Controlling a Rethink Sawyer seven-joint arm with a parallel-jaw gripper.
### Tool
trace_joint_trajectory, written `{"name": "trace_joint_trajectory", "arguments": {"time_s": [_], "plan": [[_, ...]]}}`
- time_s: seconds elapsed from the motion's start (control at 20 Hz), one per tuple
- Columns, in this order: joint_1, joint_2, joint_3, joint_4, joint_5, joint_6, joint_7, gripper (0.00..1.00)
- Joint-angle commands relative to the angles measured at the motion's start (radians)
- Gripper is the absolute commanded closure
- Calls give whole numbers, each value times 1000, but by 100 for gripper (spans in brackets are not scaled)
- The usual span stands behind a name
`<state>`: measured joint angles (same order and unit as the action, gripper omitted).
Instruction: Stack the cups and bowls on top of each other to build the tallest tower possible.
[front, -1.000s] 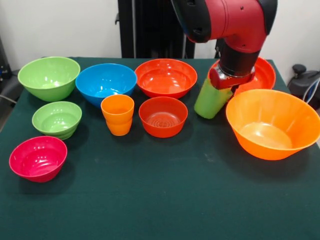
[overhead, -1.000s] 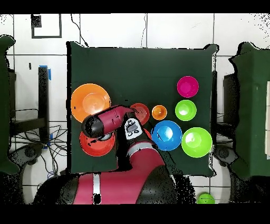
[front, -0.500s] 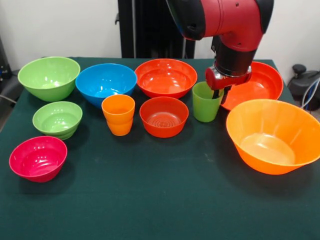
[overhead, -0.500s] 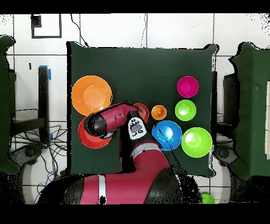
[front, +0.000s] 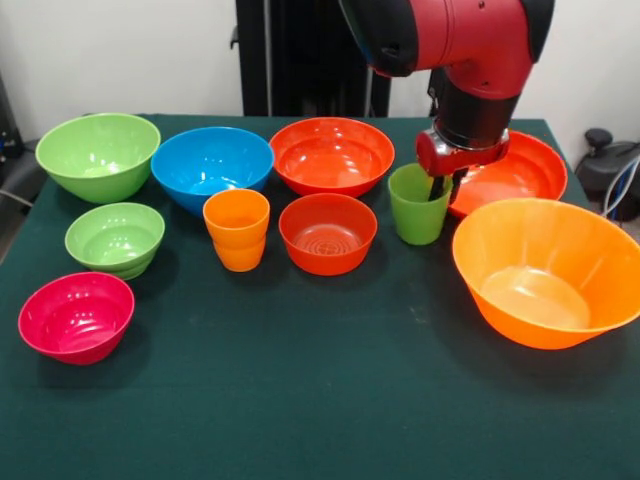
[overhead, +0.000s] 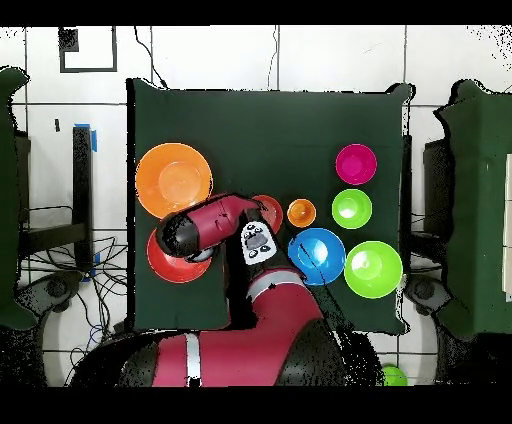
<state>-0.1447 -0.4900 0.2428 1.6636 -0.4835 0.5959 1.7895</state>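
Observation:
My gripper (front: 445, 190) reaches down at the right rim of the translucent green cup (front: 416, 207) and is shut on that rim. The cup stands upright between the small red-orange bowl (front: 327, 233) and the largest orange bowl (front: 545, 268). The orange cup (front: 236, 230) stands left of the small red-orange bowl. A small green bowl (front: 115, 238) and a pink bowl (front: 76, 316) lie at the left. Each cup and bowl stands singly; no tower shows. In the overhead view the arm (overhead: 205, 228) hides the green cup.
A large green bowl (front: 98, 155), a blue bowl (front: 212, 163) and a red-orange bowl (front: 332, 154) line the far side. Another red-orange bowl (front: 520, 168) sits right behind the gripper. Bare green cloth (front: 320, 400) stretches along the near side.
The green cup, tilted and lifted a second ago, now stands upright on the cloth. Gripper and cup shifted slightly right in the last half second.

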Motion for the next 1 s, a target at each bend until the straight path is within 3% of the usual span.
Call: {"name": "trace_joint_trajectory", "arguments": {"time_s": [0.05, 0.4, 1.0], "plan": [[-4, -68, 122, -8, 15, 186, -159, 100], [-5, -191, 159, -1, 79, 405, -166, 100], [-2, -249, 167, 54, 43, 385, -109, 100]]}}
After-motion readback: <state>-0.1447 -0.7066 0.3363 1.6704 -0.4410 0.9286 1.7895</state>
